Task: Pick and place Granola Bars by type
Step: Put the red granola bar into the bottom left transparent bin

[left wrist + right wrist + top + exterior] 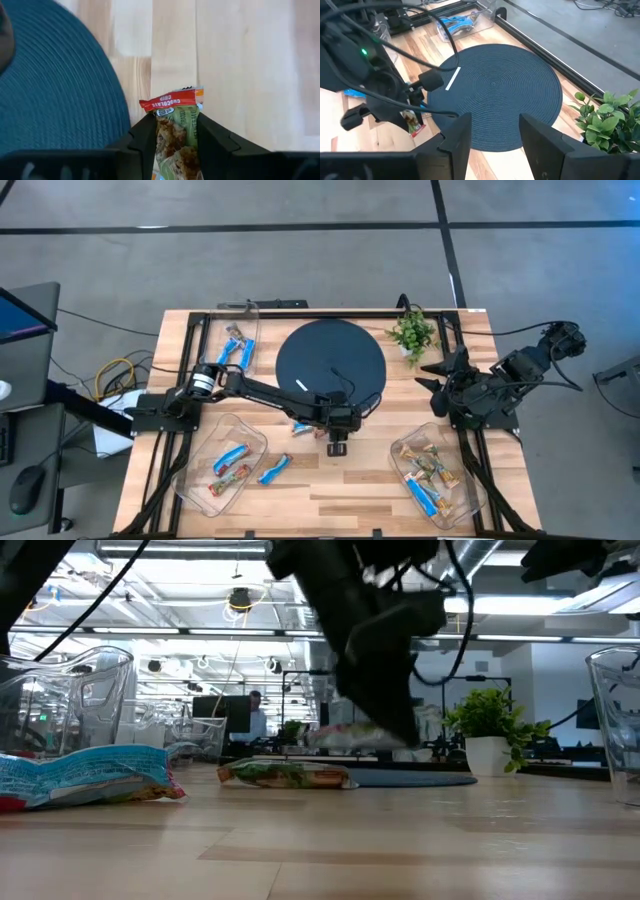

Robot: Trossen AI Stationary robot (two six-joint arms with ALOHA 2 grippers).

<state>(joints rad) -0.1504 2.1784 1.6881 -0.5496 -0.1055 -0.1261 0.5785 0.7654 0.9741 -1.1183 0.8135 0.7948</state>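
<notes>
My left gripper (337, 444) reaches out over the table's middle, near the round dark blue mat (330, 365), and is shut on a green-and-tan granola bar (175, 127) with a red end. That bar also shows hanging under the gripper in the right wrist view (414, 122). Another green bar (285, 775) and a blue bar (85, 775) lie flat on the wood. More bars lie in the clear trays. My right gripper (492, 140) waits at the table's right side, open, with nothing between its fingers. My left gripper pinches the bar between its two fingers (145, 140), one on each long edge, with the printed face showing between them. The fingers slant down from the left and lie along the bar. Its red end (170, 101) sticks out past the fingertips. The bar hangs clear of the table.
Clear trays stand at the far left (235, 340), near left (220, 465) and near right (435, 475), each with bars inside. A blue bar (275, 470) lies loose by the near left tray. A thin white stick (300, 385) rests on the mat. A potted plant (412, 332) stands far right.
</notes>
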